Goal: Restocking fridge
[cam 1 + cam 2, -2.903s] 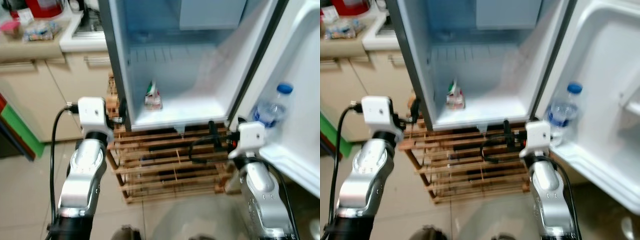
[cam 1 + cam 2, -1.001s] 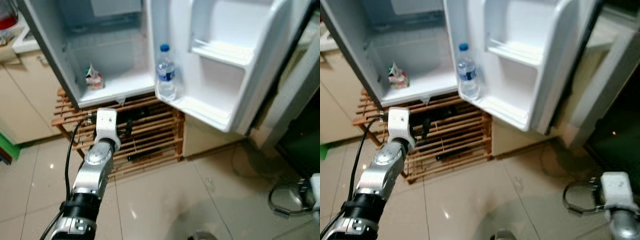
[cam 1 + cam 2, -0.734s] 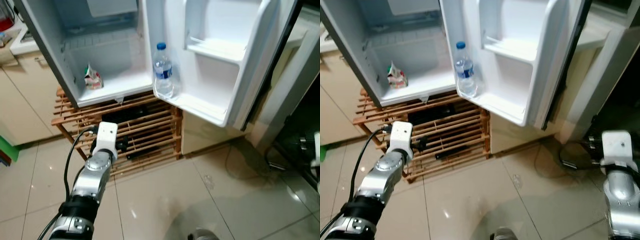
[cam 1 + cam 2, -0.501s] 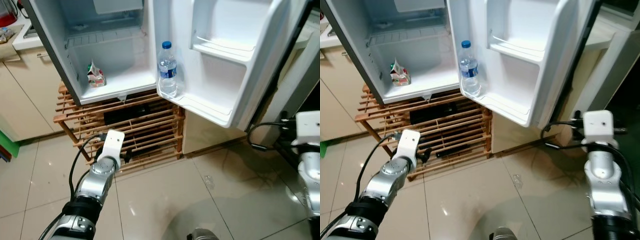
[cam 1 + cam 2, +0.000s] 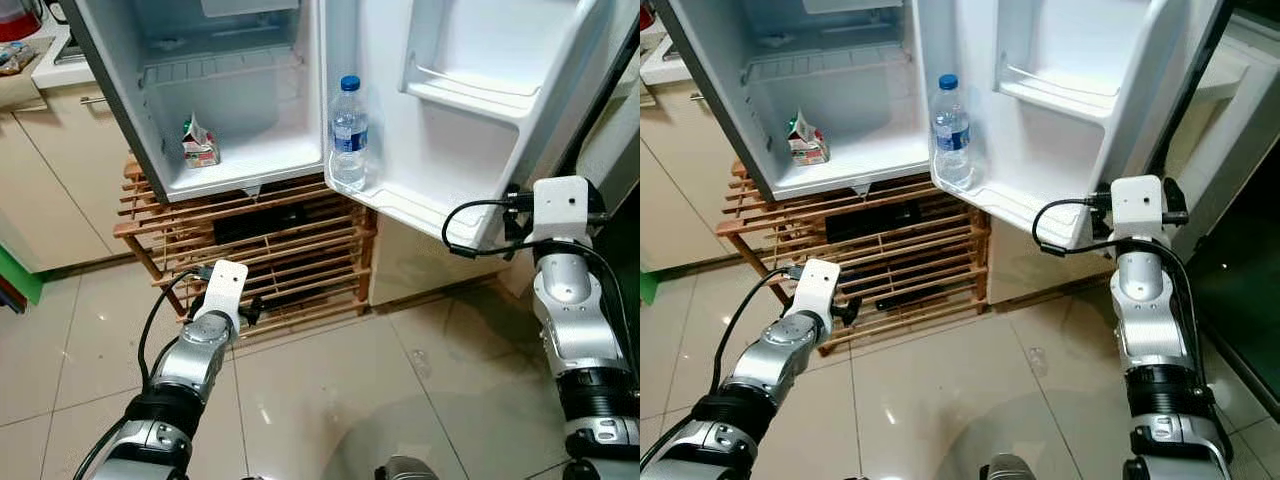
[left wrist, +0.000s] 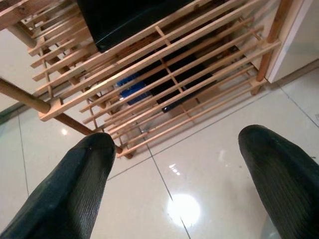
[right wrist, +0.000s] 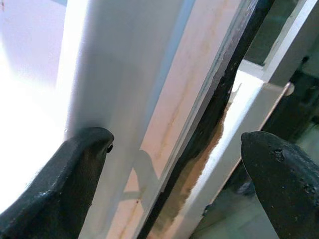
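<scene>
Right hand (image 7: 164, 169) gapes wide astride the fridge door (image 7: 149, 99) edge; left hand (image 6: 174, 174) open, empty.

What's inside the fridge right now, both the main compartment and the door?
On the compartment floor of the fridge stands one small carton. The bottom door shelf holds a water bottle. The upper door shelf looks bare, though its lip hides the base.
</scene>
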